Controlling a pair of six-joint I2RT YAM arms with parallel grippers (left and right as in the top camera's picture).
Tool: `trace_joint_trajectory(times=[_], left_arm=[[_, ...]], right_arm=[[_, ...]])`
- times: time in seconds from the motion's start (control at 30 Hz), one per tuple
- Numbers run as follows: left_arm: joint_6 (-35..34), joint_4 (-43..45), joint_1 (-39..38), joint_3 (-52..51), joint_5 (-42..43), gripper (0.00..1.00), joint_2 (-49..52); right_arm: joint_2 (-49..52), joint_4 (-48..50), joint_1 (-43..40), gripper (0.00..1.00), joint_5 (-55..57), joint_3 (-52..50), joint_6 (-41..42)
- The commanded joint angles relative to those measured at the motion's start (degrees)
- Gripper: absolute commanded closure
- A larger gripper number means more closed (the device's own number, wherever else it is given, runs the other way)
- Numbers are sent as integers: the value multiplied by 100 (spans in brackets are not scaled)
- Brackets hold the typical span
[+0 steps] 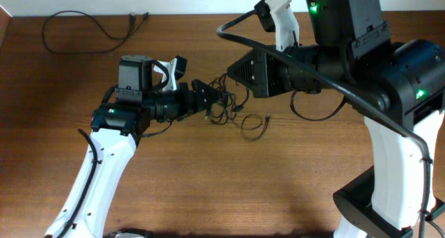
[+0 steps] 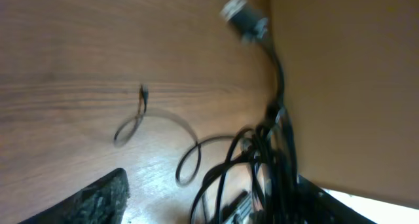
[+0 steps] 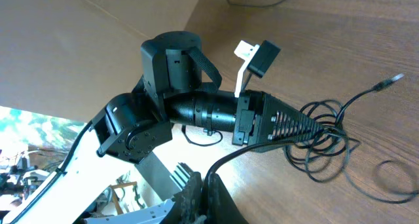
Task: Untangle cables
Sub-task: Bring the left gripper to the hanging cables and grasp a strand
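A tangle of thin black cords (image 1: 224, 103) hangs above mid-table between my two grippers. In the left wrist view, my left gripper (image 2: 213, 185) has its fingers apart, and the blurred tangle (image 2: 262, 168) lies between them against the right finger. One cord runs up to a plug (image 2: 242, 18). The left gripper (image 3: 311, 129) reaches into the tangle (image 3: 324, 145) in the right wrist view. My right gripper (image 3: 204, 175) is shut on one cord leading into the tangle; overhead, this gripper (image 1: 233, 71) sits just above it. A loose loop (image 1: 254, 124) trails to the right.
A separate thin black cable (image 1: 76, 30) lies in a loop at the table's far left corner. A thick black arm cable (image 1: 229, 33) arcs over the right arm. The right arm's base (image 1: 389, 196) stands at the right edge.
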Motion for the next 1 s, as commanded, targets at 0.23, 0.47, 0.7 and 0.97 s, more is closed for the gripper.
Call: trace_joint_trajectory(times=[0.23,0.47,0.7,0.97], left_arm=[[-28,-1952,13,31,-4179,50,13],[807,-1882,15,66,-1631,34,17],[1054,-1021,20,138,1204,9,17],[745,-1019,-262,138,691,8,17]], right_arm=[[-26,42,-2,96,669,42,20],[-13,376,-219,96,833,44,168],[70,107,-203,96,824,35,168],[76,129,-203,96,767,35,170]])
